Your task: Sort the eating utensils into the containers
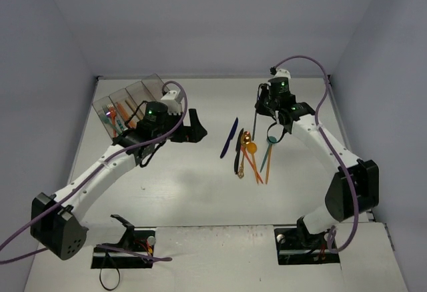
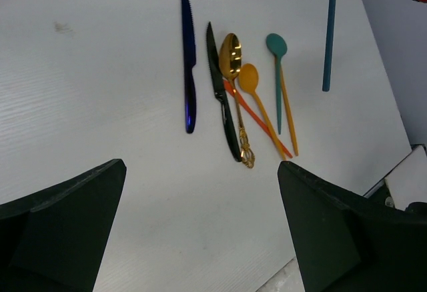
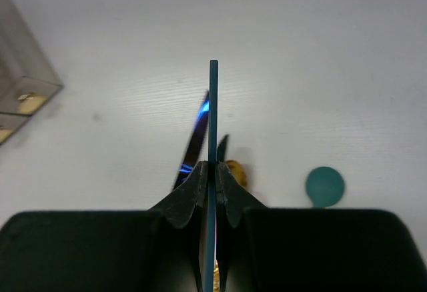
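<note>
Carry the teal utensil point(image 3: 213, 105) to the containers point(image 1: 143, 87) without loosening the pinch (choose the bin holding like pieces); the right hand point(image 3: 212, 175) is closed tight on its slim handle, poised well right of the containers; the left hand point(image 1: 192, 127) hovers just beside them, jaws fully spread, holding nothing.

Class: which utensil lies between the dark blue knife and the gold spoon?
The black knife, shown clearly in the left wrist view.
</note>
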`<state>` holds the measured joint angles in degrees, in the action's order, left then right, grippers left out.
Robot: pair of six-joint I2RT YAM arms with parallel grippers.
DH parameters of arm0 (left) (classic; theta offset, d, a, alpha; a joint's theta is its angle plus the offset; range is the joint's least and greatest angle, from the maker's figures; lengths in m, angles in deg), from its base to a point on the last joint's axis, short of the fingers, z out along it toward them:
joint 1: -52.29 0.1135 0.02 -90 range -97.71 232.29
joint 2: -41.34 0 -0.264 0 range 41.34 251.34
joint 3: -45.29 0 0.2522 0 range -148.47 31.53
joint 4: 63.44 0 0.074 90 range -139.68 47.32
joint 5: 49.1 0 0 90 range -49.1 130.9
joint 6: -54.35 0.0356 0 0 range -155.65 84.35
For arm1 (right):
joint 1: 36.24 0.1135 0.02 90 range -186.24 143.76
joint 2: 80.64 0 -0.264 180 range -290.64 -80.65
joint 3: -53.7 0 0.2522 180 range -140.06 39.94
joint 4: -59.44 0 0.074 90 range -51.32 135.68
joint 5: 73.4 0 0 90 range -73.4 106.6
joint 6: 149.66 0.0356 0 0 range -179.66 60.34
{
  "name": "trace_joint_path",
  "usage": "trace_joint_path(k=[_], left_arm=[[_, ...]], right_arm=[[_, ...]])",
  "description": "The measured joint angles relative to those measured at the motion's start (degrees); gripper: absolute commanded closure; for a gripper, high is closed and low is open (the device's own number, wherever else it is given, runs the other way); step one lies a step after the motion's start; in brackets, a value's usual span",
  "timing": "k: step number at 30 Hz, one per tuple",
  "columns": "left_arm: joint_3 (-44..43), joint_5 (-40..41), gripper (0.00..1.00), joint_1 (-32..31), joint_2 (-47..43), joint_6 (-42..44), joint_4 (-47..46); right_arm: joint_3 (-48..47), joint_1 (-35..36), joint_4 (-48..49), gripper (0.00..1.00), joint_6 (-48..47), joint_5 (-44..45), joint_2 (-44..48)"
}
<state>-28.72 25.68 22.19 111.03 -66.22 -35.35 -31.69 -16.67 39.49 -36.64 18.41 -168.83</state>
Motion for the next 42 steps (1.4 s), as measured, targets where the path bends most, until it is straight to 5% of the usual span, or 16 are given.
trace_joint_path(k=[18,29,33,38,42], left_arm=[[-6.27,-2.92,0.11,-11.20,14.43,-7.53,-12.78],[-7.92,-3.75,0.84,-12.33,16.96,-9.22,-14.64],[-7.92,-3.96,1.00,-12.34,17.51,-9.44,-14.62],[-7.92,-3.84,1.00,-12.56,17.52,-9.53,-14.54],[-7.92,-2.88,1.00,-12.56,17.50,-9.50,-14.40]], right_arm=[[6.42,6.86,10.57,1.00,10.28,-13.60,11.79],[7.06,7.15,12.91,1.00,11.75,-14.84,12.02],[7.50,7.15,13.31,0.99,11.93,-14.91,12.02],[8.41,7.17,14.22,0.52,12.13,-14.96,12.02],[9.33,7.33,14.41,0.26,12.30,-14.93,12.02]])
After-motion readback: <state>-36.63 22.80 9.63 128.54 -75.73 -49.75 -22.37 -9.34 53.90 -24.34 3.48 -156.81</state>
